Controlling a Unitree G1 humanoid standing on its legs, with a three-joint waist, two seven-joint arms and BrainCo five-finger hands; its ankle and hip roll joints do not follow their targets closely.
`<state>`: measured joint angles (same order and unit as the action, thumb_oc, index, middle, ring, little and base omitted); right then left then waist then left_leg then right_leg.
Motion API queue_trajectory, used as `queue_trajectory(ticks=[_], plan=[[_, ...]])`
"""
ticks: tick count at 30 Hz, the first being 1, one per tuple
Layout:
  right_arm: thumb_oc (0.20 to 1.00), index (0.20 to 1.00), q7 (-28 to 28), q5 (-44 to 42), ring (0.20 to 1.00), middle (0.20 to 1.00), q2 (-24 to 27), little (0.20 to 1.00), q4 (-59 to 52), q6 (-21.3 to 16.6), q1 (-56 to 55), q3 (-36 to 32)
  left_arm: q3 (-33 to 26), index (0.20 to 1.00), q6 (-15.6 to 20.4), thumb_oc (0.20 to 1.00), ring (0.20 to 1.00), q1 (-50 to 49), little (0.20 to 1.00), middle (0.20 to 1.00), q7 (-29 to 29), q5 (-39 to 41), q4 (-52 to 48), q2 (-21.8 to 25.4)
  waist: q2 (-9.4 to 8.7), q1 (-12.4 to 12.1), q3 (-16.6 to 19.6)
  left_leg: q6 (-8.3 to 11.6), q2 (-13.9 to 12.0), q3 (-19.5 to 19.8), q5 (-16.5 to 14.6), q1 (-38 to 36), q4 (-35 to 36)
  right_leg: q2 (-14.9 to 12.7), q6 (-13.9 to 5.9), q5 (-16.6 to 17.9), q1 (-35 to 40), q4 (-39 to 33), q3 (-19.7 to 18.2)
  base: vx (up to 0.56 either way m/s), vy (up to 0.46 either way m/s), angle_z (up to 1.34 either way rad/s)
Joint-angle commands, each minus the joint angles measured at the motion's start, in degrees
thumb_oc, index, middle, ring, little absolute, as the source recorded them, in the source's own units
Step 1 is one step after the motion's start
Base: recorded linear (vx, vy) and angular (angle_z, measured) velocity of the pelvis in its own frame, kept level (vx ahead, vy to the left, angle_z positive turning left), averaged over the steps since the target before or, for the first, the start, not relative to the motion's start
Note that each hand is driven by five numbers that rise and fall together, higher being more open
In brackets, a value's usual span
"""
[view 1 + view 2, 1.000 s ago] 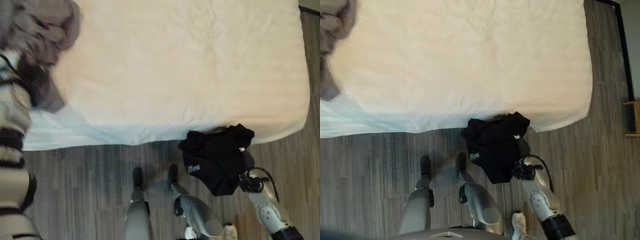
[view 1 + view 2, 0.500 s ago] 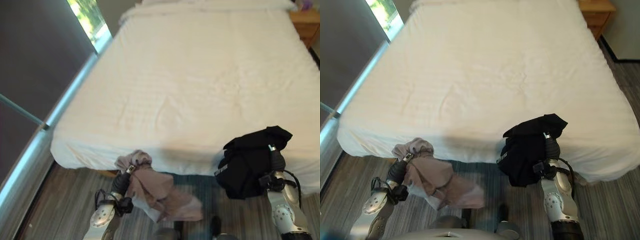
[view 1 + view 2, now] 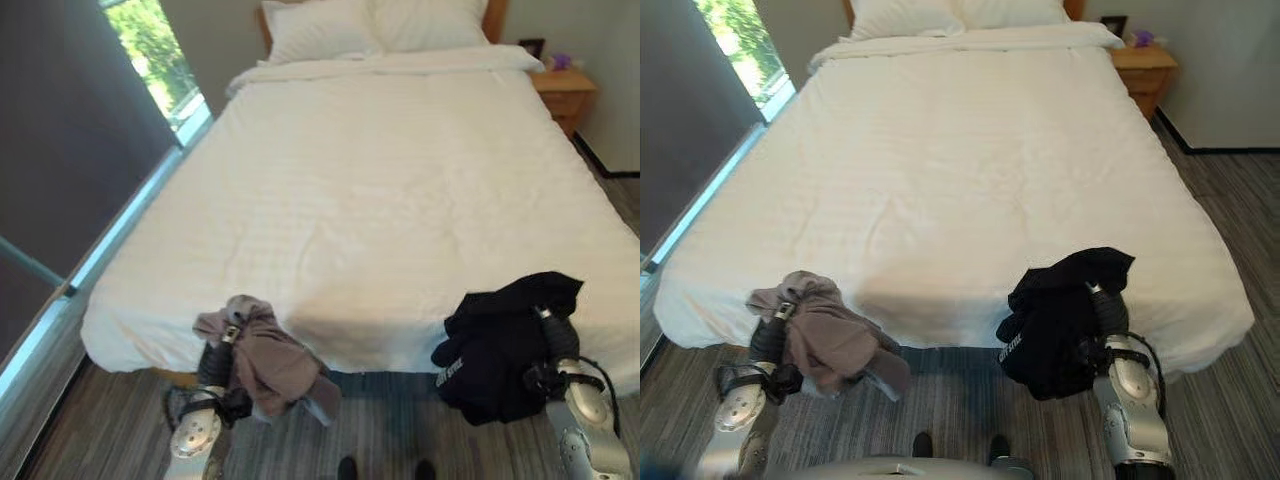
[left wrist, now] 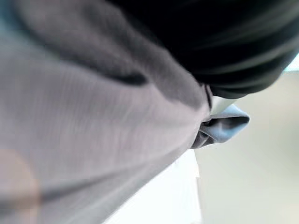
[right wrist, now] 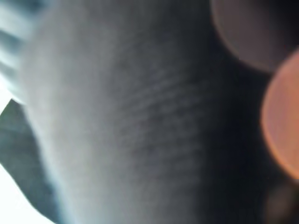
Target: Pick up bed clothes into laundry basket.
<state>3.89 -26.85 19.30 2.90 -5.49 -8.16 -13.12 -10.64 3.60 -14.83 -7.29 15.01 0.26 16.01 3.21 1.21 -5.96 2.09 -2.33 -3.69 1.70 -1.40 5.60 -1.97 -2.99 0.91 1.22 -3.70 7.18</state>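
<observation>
The left hand (image 3: 215,355) was raised at the foot of the bed (image 3: 400,200), with a grey garment (image 3: 270,360) bunched over it and hanging down on its inner side. The right hand (image 3: 1108,315) stood likewise, a black garment (image 3: 1055,320) draped over it and hanging toward the floor (image 3: 1230,240). Each hand gripped its garment. Pillows (image 3: 380,25) lay at the head, beside a nightstand (image 3: 1143,70).
</observation>
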Motion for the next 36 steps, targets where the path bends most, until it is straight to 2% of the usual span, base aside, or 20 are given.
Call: queue_trajectory(ticks=[1,3,4,7,11,13,14,16,17,18,22,23,24,25,30,32,33,34,35,36], plan=[[0.2,0.2,0.8,1.9,0.2,0.2,1.8,0.2,-4.1,-4.5,2.7,-3.2,-5.2,0.2,5.3,0.2,0.2,6.9,0.2,0.2,-1.5,-3.4,-3.0,7.8,-3.84,2.3,0.7,1.6,-2.2,-5.3,-1.5,-2.1,-2.1,-5.2,-4.4,-1.4,0.5,2.9,0.3,0.0,-0.043,-0.2],[0.2,0.2,1.2,1.5,0.2,0.2,2.7,0.2,-4.9,-5.0,2.6,-4.9,-8.6,0.2,6.2,0.2,0.2,8.9,0.2,0.2,-4.7,-2.8,-2.3,9.0,-4.28,3.0,0.2,2.04,-2.9,-5.9,-2.9,-1.8,-5.6,-4.8,-4.07,-1.3,0.4,2.9,-0.7,-0.02,-0.046,-0.19],[0.2,0.2,1.7,1.4,0.2,0.2,3.1,0.2,-5.1,-5.3,3.1,-4.9,-10.0,0.2,6.6,0.2,0.2,10.1,0.2,0.2,-6.9,-1.9,-2.2,9.4,-4.57,3.0,-0.5,2.01,-2.5,-3.9,-3.6,-1.4,-7.7,-4.5,-3.74,-0.9,-0.3,3.5,-2.1,-0.08,-0.007,-0.3],[0.2,0.2,3.4,1.1,0.2,0.2,4.9,0.2,-4.3,-7.1,5.2,-7.1,-16.1,0.2,8.6,0.2,0.2,10.4,0.2,0.2,-10.1,-2.9,-6.9,11.5,-5.15,1.4,-2.1,-0.27,5.2,13.7,-8.3,-0.3,-11.2,-0.9,-3.87,1.8,-6.3,5.5,-14.1,-0.11,0.002,-1.37],[0.2,0.2,3.8,-0.3,0.2,0.2,3.1,0.2,-4.1,-7.8,3.3,-10.2,-17.3,0.2,9.3,0.2,0.2,9.0,0.2,0.2,-9.2,-3.8,-8.2,13.1,-5.0,3.6,-1.0,-1.96,5.1,11.2,-6.8,-1.2,-5.5,0.7,-5.18,5.5,-8.7,3.0,-17.3,-0.11,0.119,-1.75],[0.2,0.2,3.2,-0.5,0.2,0.2,1.1,0.2,-5.6,-7.3,2.5,-9.6,-17.5,0.2,8.8,0.2,0.2,8.9,0.2,0.2,-9.1,-3.8,-8.0,13.3,-5.07,4.7,-1.5,-2.6,4.6,5.9,-6.2,-1.8,-3.8,1.3,-6.71,7.4,-10.6,2.0,-17.7,-0.16,0.07,-1.36],[0.2,0.2,2.3,2.1,0.2,0.2,0.8,0.2,-6.7,-6.1,1.4,-8.8,-17.2,0.2,8.3,0.2,0.2,8.8,0.2,0.2,-8.2,-4.0,-8.0,13.7,-5.41,4.5,-2.8,-2.77,3.9,1.4,-5.6,-1.3,-4.1,0.7,-7.74,7.8,-12.9,3.8,-14.6,-0.28,0.01,-2.15],[0.2,0.2,2.8,2.4,0.2,0.2,0.2,0.2,-7.0,-6.2,1.4,-8.0,-15.3,0.2,8.4,0.2,0.2,9.2,0.2,0.2,-7.2,-3.1,-8.9,12.6,-4.37,2.6,-3.7,-2.78,1.9,-3.0,-5.9,-0.9,-5.0,-2.3,-6.01,2.7,-11.9,7.7,-3.2,-0.21,-0.016,-1.62],[0.2,0.2,2.8,2.4,0.2,0.2,0.2,0.2,-7.0,-6.2,1.4,-8.0,-15.3,0.2,8.4,0.2,0.2,9.2,0.2,0.2,-7.2,-3.1,-9.0,12.6,-4.44,2.7,-3.8,-2.73,2.0,-3.0,-5.6,-0.7,-5.0,-2.4,-5.89,2.7,-12.1,8.0,-3.1,-0.26,-0.028,-1.78],[0.2,0.2,2.7,2.6,0.2,0.2,-0.2,0.2,-7.9,-6.1,1.3,-8.0,-13.9,0.2,8.3,0.2,0.2,9.1,0.2,0.2,-6.1,-1.0,-8.1,10.7,-4.01,2.3,-4.0,-2.68,1.0,-6.8,-5.0,-1.2,-4.8,-4.6,-4.89,0.5,-10.2,10.5,2.5,-0.25,-0.03,-2.31],[0.2,0.2,3.9,5.8,0.2,0.2,0.3,0.2,-8.9,-6.0,3.5,-6.1,-9.4,0.2,7.3,0.2,0.2,10.1,0.2,0.2,-3.5,2.2,-7.4,8.3,-2.6,0.1,-2.9,-2.35,-1.2,-15.0,-4.1,-1.5,-3.6,-11.4,-5.02,-1.3,-6.6,14.8,13.5,-0.2,-0.053,-1.4],[0.2,0.2,3.8,6.1,0.2,0.2,0.5,0.2,-8.1,-5.6,4.3,-5.4,-8.5,0.2,7.0,0.2,0.2,10.4,0.2,0.2,-2.9,2.7,-6.8,7.9,-2.46,-0.4,-2.5,-2.19,-1.4,-16.6,-4.0,-1.7,-3.2,-13.0,-5.55,-0.7,-6.7,15.7,14.9,-0.06,-0.163,-2.19],[0.2,0.2,3.4,6.3,0.2,0.2,0.6,0.2,-8.5,-5.3,4.7,-3.7,-7.2,0.2,6.4,0.2,0.2,10.9,0.2,0.2,-2.1,2.4,-5.8,7.9,-3.37,-0.4,-1.5,-1.47,-1.6,-19.1,-4.1,-1.9,-4.1,-12.4,-6.17,-0.7,-4.6,11.3,16.8,0.1,-0.227,-1.87],[0.2,0.2,3.0,6.2,0.2,0.2,0.1,0.2,-8.7,-5.1,3.9,-3.1,-6.8,0.2,6.5,0.2,0.2,11.4,0.2,0.2,-1.9,2.1,-4.8,8.2,-3.56,0.0,-0.8,-0.66,-2.3,-18.9,-5.1,-2.4,-4.3,-10.6,-6.66,-1.4,-3.5,8.5,14.4,0.1,-0.323,-1.45],[0.2,0.2,1.4,4.6,0.2,0.2,1.1,0.2,-9.9,-4.4,0.9,-3.5,-2.7,0.2,6.0,0.2,0.2,15.5,0.2,0.2,-0.2,4.4,-3.5,6.9,-4.78,2.4,-1.6,2.07,-7.6,-21.3,-3.8,-1.5,-11.7,-6.2,-3.79,-2.3,-2.0,5.5,11.6,0.08,-0.291,-0.51],[0.2,0.2,1.2,4.5,0.2,0.2,1.6,0.2,-9.8,-4.4,1.2,-2.9,-1.6,0.2,6.2,0.2,0.2,15.4,0.2,0.2,0.1,5.7,-3.3,5.8,-5.12,1.5,-2.4,3.37,-8.5,-15.8,-1.1,0.5,-16.9,-4.1,-2.46,-3.0,-0.8,4.3,9.2,0.07,-0.181,-0.31],[0.2,0.2,1.2,4.5,0.2,0.2,1.6,0.2,-9.8,-4.4,1.2,-2.9,-1.6,0.2,6.2,0.2,0.2,15.4,0.2,0.2,0.1,5.7,-3.3,5.8,-5.12,1.5,-2.4,3.37,-8.5,-15.8,-1.1,0.5,-16.9,-4.1,-2.46,-3.0,-0.8,4.3,9.2,0.05,-0.103,-0.42],[0.2,0.2,1.4,3.7,0.2,0.2,1.9,0.2,-9.1,-4.7,2.1,-2.1,-0.3,0.2,6.3,0.2,0.2,15.9,0.2,0.2,0.0,7.6,-3.0,5.0,-5.34,0.5,-2.6,3.36,-6.7,-9.8,0.4,1.9,-18.0,-3.5,-1.89,-2.8,-0.9,3.9,7.5,0.1,-0.113,-0.95],[0.2,0.2,1.2,2.3,0.2,0.2,2.2,0.2,-8.3,-4.8,3.2,-1.0,1.0,0.2,5.8,0.2,0.2,14.9,0.2,0.2,0.8,7.8,-2.4,4.5,-6.04,-0.9,-3.1,2.54,-2.7,-1.3,-1.8,4.3,-17.6,-3.2,-1.87,-3.0,0.0,3.1,4.0,0.17,-0.145,-0.98],[0.2,0.2,0.6,2.2,0.2,0.2,2.0,0.2,-8.4,-4.8,3.1,-0.4,1.5,0.2,5.5,0.2,0.2,13.8,0.2,0.2,1.4,7.0,-2.3,4.6,-6.02,-1.5,-3.4,2.35,-1.3,1.9,-3.1,5.0,-16.5,-2.9,-1.87,-3.4,0.5,3.3,2.5,0.19,-0.108,-1.28]])
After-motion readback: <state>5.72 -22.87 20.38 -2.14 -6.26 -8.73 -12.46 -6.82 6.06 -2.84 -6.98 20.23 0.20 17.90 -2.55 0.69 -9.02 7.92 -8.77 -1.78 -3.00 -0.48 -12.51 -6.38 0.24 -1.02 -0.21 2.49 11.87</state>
